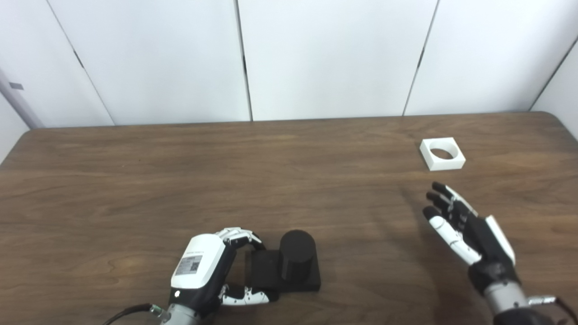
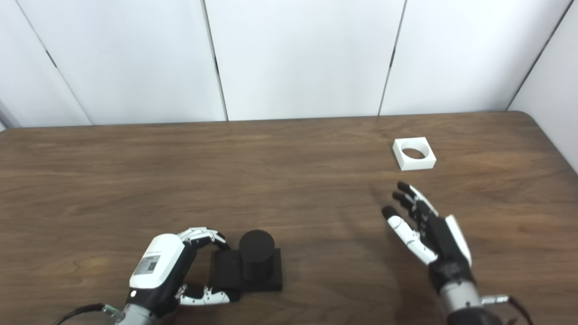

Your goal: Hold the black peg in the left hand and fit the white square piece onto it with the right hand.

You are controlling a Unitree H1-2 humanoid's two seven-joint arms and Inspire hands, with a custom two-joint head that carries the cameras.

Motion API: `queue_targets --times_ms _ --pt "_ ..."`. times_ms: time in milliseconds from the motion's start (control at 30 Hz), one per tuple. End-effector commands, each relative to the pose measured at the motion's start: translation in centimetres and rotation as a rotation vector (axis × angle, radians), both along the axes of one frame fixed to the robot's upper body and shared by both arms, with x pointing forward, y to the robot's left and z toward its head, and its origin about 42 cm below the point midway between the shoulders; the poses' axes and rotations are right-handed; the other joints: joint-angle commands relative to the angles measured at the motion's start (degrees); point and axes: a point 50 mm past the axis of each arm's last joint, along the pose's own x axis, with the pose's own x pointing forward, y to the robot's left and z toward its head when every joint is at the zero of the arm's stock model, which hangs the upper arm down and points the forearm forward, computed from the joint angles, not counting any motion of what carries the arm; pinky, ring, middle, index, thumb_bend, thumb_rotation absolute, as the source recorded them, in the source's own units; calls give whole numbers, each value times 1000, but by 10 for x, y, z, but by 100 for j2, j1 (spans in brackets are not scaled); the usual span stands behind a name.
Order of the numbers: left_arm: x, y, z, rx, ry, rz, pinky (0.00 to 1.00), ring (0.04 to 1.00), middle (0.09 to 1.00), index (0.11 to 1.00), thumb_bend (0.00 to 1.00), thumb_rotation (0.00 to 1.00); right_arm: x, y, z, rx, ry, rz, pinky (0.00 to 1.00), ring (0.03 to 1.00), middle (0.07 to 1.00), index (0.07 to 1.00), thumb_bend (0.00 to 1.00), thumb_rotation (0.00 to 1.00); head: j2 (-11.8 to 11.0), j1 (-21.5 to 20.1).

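Wooden table [image 1: 135, 180], left hand [image 1: 203, 271] clasping black peg [image 1: 295, 257] base, right hand [image 1: 465, 230] spread near white square piece [image 1: 442, 154]

Worktop [image 1: 289, 180] is dark brown wood grain, rounded at the far corners, spanning nearly the full width of both views. Behind it stands a wall of white panels [image 1: 325, 58] split by thin dark seams, some vertical, some slanted. A grey strip [image 1: 16, 97] with a small dark tab runs diagonally at the far left edge of the left eye view; it is only barely visible in the right eye view.
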Motion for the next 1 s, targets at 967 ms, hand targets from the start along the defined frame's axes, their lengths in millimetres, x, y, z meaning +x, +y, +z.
queue_targets --times_ms 967 --pt "-13 -4 -22 88 99 -64 730 768 713 486 520 46 204 -81 107 -955 72 159 971 999 943 836 880 149 -274 -758"
